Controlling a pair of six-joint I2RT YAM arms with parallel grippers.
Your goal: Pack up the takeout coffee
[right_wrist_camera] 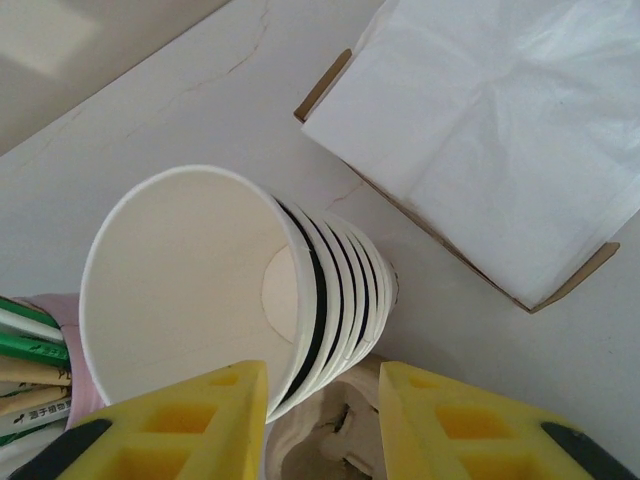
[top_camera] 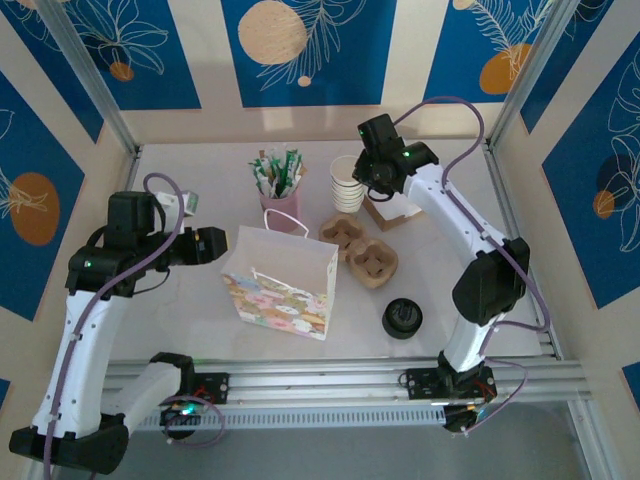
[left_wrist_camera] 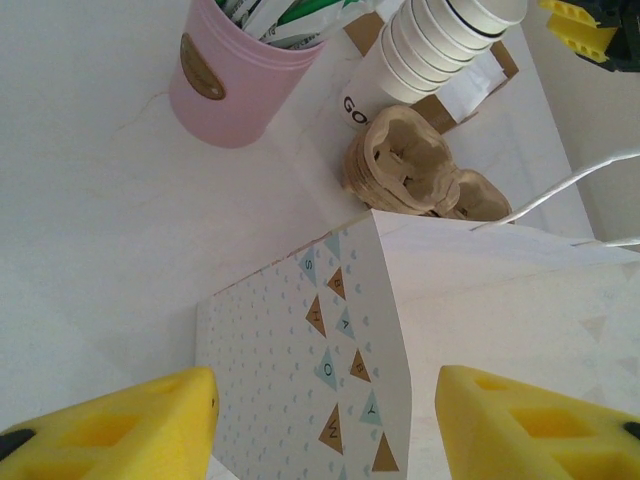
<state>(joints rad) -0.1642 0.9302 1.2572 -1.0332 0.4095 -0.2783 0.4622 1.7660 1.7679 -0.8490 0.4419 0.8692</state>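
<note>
None of the packing is done, we judge: the takeout coffee is not yet assembled. Right gripper (right_wrist_camera: 322, 400), jaws apart, hovers over the cup stack (right_wrist_camera: 190, 270); left gripper (left_wrist_camera: 325, 400), likewise open, faces the bag (top_camera: 280, 285) (black lid (top_camera: 402, 318) lies apart).

Bag (top_camera: 280, 280) stands mid-table, tub of sachets (top_camera: 279, 200) behind it, stack of cups (top_camera: 347, 184) right of the tub, napkin box (top_camera: 392, 212) right of the stack, cup carriers (top_camera: 360, 250) right of the bag, lid (top_camera: 402, 318) in front of them
</note>
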